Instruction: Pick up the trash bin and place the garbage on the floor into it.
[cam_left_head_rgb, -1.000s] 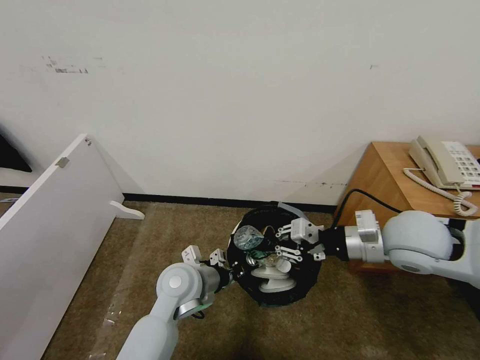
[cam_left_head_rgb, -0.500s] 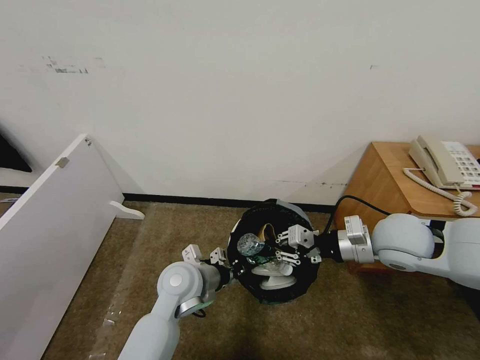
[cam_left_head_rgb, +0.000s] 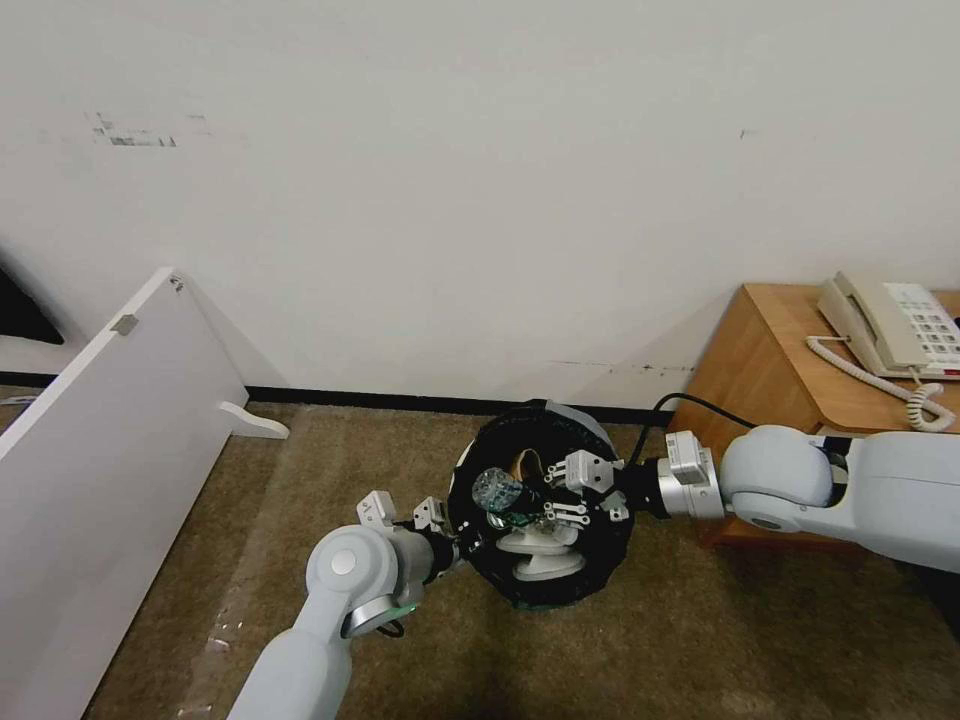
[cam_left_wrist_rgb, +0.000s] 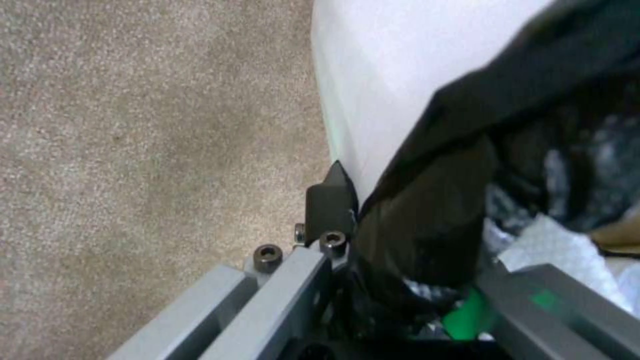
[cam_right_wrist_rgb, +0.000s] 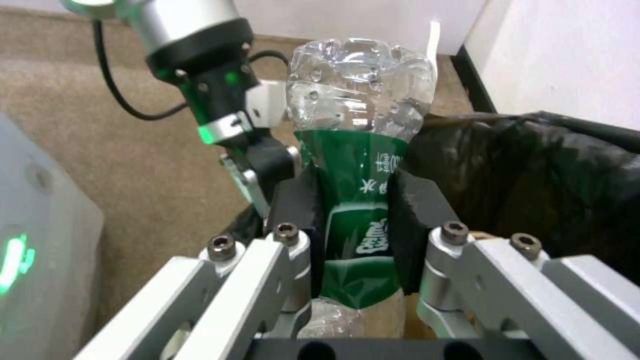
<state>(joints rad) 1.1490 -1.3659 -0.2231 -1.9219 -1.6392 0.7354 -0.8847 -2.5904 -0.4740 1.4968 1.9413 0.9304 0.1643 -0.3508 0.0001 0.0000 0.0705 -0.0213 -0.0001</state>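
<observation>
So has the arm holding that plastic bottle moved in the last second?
Yes. The right gripper, shut on the bottle, has moved left, away from the wooden table, over the trash bin.

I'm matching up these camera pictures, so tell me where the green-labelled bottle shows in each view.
Head view: the bottle lies over the trash bin, held by the right gripper.
Left wrist view: I cannot make it out for certain.
Right wrist view: centre, label clamped between the black pads.
Shared landmark: the bin's black bag, which the left gripper holds.
</observation>
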